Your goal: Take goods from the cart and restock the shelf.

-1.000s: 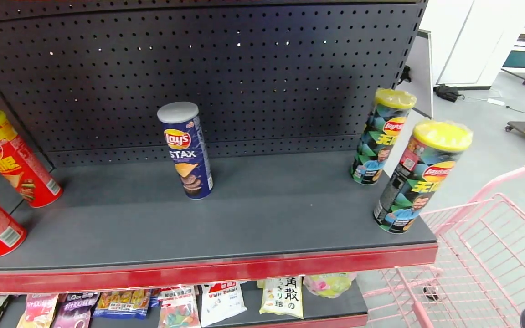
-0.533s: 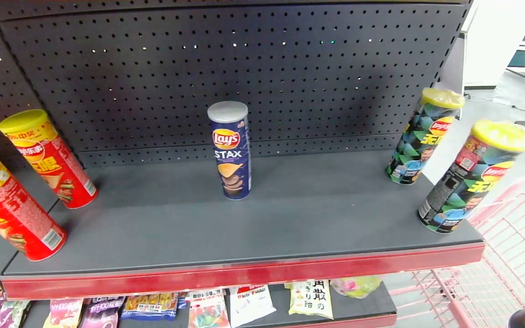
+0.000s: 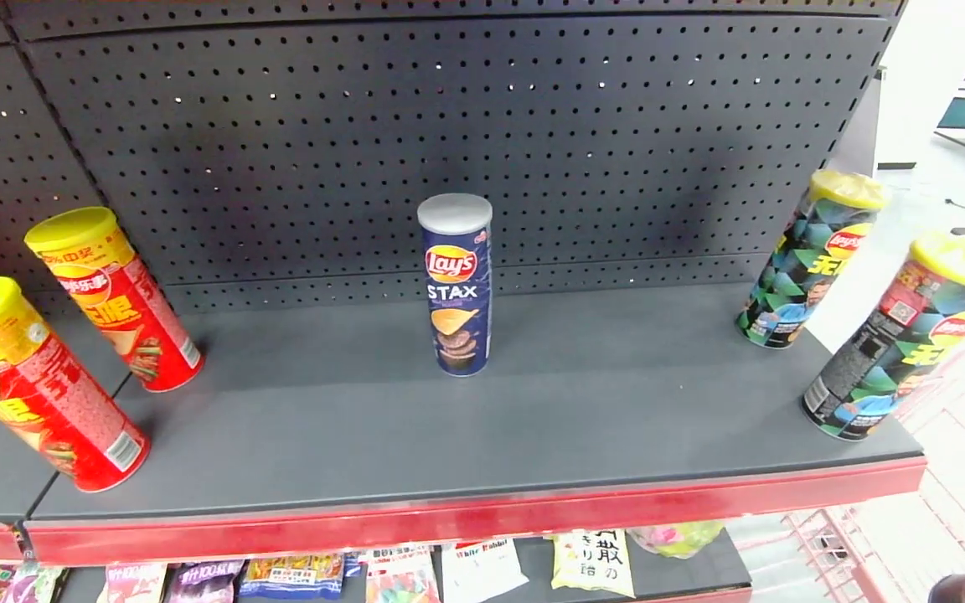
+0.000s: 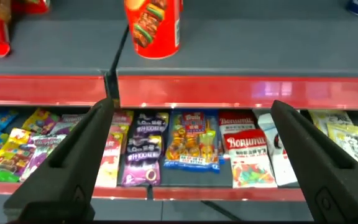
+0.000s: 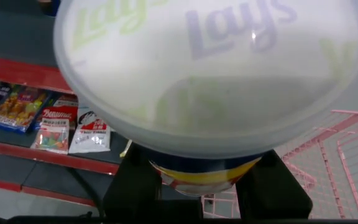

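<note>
- Your right fingers (image 5: 135, 186) are clamped on a chip can (image 5: 210, 68), one on each side of its yellow-banded body. Its long axis points at the wrist camera, translucent lid nearest.
- Your left fingers (image 4: 73, 162) are spread wide with nothing between them, facing the shelf's red lip.
- Past the held can lie snack bags (image 5: 55, 127) and the pink cart (image 5: 347, 155).
- On the shelf (image 3: 616, 402), a blue can (image 3: 455, 285) stands upright in the middle, with red cans (image 3: 114, 293) left of it and green-patterned cans (image 3: 813, 260) to its right.
</note>
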Robot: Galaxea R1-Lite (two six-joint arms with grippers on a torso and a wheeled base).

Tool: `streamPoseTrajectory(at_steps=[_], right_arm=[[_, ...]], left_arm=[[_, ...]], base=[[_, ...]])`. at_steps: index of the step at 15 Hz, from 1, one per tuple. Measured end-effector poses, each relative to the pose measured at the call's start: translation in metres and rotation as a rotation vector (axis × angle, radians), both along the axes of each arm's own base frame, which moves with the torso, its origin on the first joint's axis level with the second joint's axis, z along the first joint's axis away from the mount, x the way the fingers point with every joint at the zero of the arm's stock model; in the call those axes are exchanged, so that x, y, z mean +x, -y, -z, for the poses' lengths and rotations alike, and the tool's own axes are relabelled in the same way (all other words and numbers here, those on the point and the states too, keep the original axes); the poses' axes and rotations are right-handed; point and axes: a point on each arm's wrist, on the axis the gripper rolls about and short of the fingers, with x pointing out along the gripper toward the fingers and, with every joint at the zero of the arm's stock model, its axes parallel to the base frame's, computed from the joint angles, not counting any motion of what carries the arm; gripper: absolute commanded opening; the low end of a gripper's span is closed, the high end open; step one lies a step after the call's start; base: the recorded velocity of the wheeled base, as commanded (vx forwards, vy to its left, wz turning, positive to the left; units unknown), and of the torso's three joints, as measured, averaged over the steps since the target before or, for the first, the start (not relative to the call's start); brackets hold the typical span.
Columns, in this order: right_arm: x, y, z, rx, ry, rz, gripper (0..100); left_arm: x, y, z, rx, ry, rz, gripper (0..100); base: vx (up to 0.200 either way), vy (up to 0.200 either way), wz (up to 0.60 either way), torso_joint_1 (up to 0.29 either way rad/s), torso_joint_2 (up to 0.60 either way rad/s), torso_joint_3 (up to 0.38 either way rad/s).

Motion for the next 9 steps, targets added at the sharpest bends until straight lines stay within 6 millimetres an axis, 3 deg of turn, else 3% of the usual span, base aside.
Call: streamPoseTrajectory(at_steps=[6, 9], right_arm=[[0.001, -0.0011, 0.0027, 0.007, -0.013, -0.105, 0], [0.0012, -0.0008, 0.0037, 0.007, -0.02, -0.126, 0]], left_arm=[[0.0004, -0.0001, -0.0001, -0.001, -0.005, 0.009, 100], [-0.0004, -0.0005, -0.0031, 0.007, 0.008, 0.124, 100]], base=[[0.0, 0.0, 0.0, 0.0, 0.0, 0.0], [0.0, 0.0, 0.0, 0.0, 0.0, 0.0]])
